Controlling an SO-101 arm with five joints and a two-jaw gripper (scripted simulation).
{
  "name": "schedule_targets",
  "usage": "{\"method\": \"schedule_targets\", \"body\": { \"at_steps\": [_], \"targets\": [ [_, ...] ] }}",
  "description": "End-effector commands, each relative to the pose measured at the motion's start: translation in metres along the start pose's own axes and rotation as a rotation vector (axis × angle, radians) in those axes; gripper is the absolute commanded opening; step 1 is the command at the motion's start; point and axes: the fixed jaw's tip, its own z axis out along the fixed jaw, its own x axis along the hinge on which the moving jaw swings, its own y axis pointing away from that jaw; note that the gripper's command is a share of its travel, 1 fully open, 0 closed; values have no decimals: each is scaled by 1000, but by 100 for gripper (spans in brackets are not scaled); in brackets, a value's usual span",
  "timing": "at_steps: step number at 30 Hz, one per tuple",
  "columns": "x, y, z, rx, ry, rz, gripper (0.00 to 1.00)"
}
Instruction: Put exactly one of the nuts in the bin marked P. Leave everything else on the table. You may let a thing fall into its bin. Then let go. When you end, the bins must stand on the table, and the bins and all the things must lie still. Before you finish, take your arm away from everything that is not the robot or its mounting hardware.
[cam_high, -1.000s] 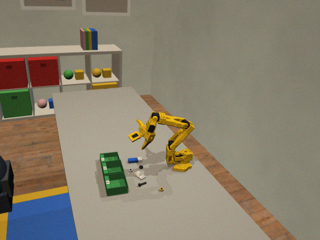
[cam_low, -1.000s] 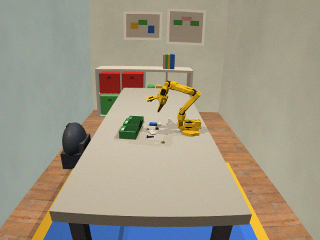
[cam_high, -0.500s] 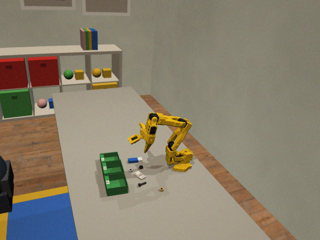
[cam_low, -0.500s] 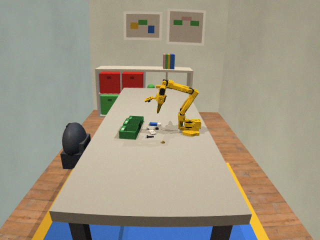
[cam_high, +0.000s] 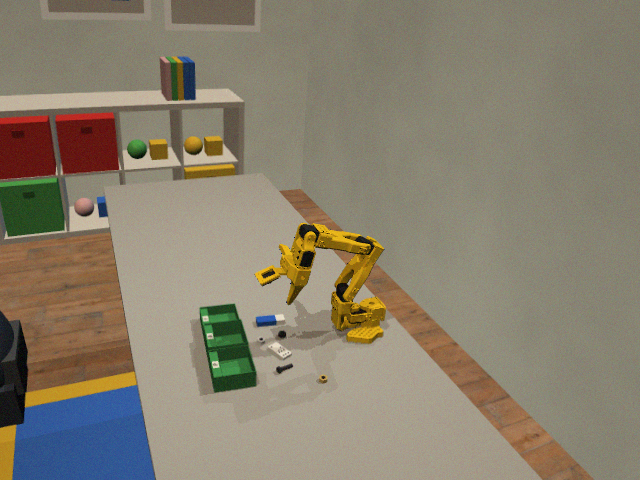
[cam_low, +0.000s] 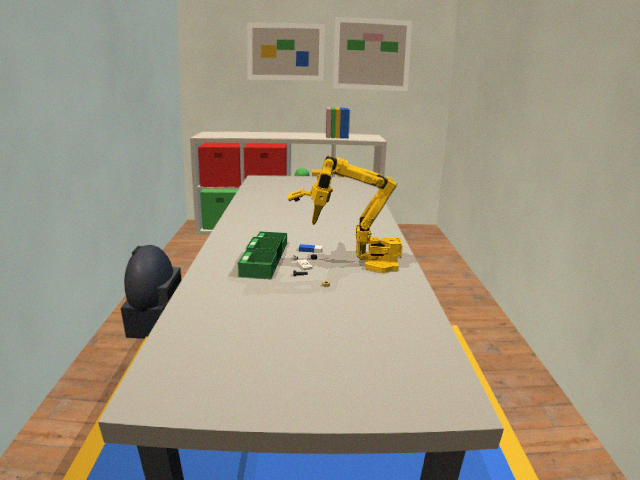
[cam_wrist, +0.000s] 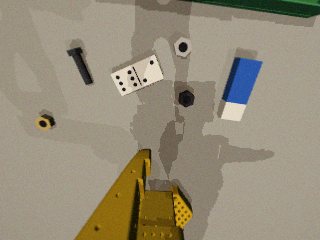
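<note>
Three nuts lie on the table: a black nut (cam_wrist: 186, 98) (cam_high: 281, 334), a silver nut (cam_wrist: 183, 47) (cam_high: 261, 339) and a yellow nut (cam_wrist: 44, 121) (cam_high: 322, 378). Three green bins (cam_high: 226, 346) stand in a row to their left; I cannot read which label is P. My gripper (cam_high: 281, 286) is open and empty, held high above the table, over the black nut. In the wrist view its fixed jaw (cam_wrist: 131, 200) points toward the black nut.
A white domino (cam_wrist: 137, 75) (cam_high: 279, 350) and a black bolt (cam_wrist: 80, 65) (cam_high: 283, 368) lie among the nuts. A blue and white eraser (cam_wrist: 241, 88) lies near the bins. The arm's base (cam_high: 359, 317) stands to the right.
</note>
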Motion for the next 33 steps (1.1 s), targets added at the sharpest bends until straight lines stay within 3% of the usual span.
{"method": "schedule_targets", "body": {
  "at_steps": [1,14,33],
  "targets": [
    [-4,2,-6,-3,-31,-5,100],
    [-8,0,-4,0,-39,-4,100],
    [-80,-35,12,78,-310,9,100]
  ]
}}
